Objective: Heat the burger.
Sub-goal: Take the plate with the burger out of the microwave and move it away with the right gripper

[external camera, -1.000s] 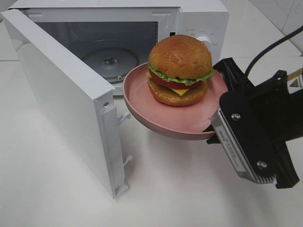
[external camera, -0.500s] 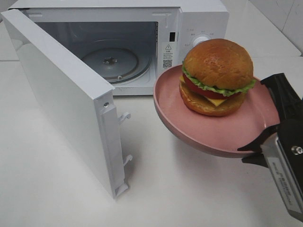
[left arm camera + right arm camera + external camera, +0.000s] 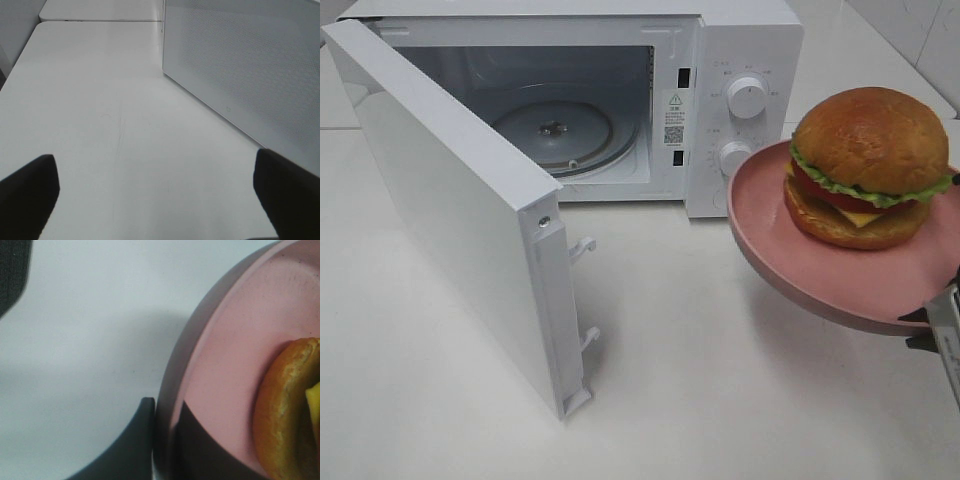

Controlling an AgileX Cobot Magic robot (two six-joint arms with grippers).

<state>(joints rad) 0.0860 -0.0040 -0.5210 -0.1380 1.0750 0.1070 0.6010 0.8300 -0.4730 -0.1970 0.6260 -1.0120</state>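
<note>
The burger (image 3: 868,165), with a glossy brown bun, lettuce, tomato and cheese, sits on a round pink plate (image 3: 790,250). The plate hangs in the air at the right, in front of the microwave's control knobs. My right gripper (image 3: 923,328) is shut on the plate's near right rim and is mostly cut off by the frame edge. The right wrist view shows the right gripper (image 3: 165,440) pinching the plate (image 3: 235,340) at its rim, with the burger (image 3: 285,415) beside it. My left gripper (image 3: 159,200) stands open over bare table, holding nothing.
The white microwave (image 3: 740,60) stands at the back with its door (image 3: 450,200) swung wide open to the left front. A glass turntable (image 3: 552,130) lies inside. In the left wrist view the door (image 3: 240,75) is close beside the left gripper. White tabletop lies in front.
The right gripper has carried the plate with the burger to the right, from in front of the microwave's opening to in front of its knobs. The left gripper has not changed.
</note>
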